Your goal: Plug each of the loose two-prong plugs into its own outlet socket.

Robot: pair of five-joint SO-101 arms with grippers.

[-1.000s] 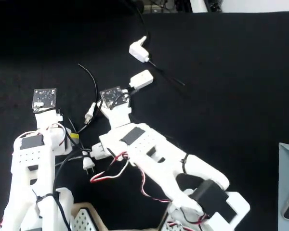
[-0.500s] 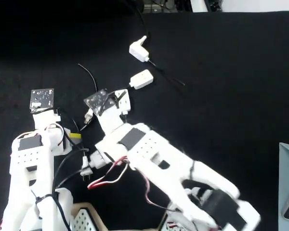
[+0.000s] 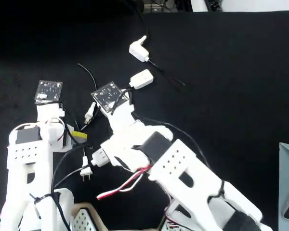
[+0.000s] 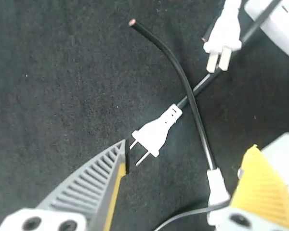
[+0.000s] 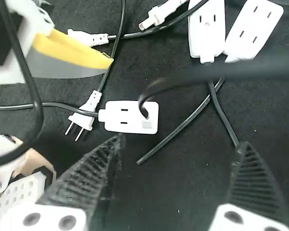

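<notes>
On the black desk [image 3: 221, 96], toward nine o'clock in the high view, the left gripper [image 4: 188, 147] is spread wide and holds nothing; a white plug [image 4: 151, 137] lies between its fingers, prongs just beside the grey fingertip [image 4: 116, 154]; a loose black cable [image 4: 183, 82] crosses that plug's cord; a second plug [image 4: 222, 36] lies farther off. Near the centre the right gripper [image 5: 179, 142] is also wide open and empty, over an outlet [image 5: 127, 117] with a black cord looping from its end; a third plug [image 5: 82, 122] lies just beside it, prongs pointing away. Toward twelve o'clock lie a near outlet [image 3: 142, 79] and a far outlet [image 3: 138, 50]; cords run between them.
</notes>
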